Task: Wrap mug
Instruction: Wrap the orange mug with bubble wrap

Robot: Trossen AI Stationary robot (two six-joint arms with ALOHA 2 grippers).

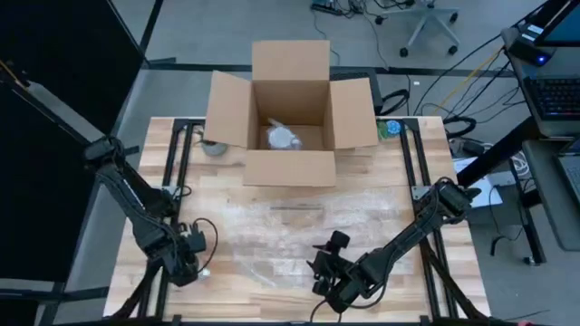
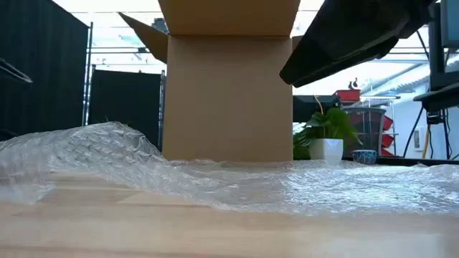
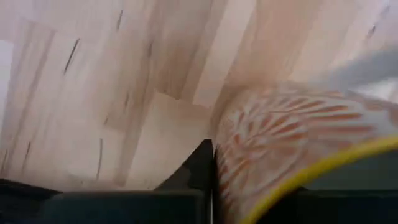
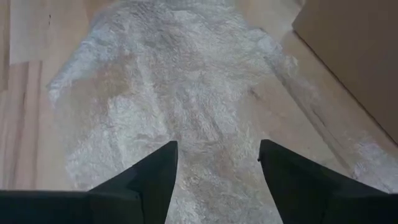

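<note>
Your left jaws clamp the mug (image 3: 292, 143) | right jaws apart over bubble wrap (image 4: 180, 106) | wrapping not yet begun.

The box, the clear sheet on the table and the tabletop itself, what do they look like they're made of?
The box looks like plain brown cardboard: matte, with folded flaps standing open. The sheet seems to be bubble wrap: clear, glossy plastic with a fine cell texture, lying crumpled. The tabletop appears to be pale wood, joined in strips with visible grain and a smooth finish.
</note>
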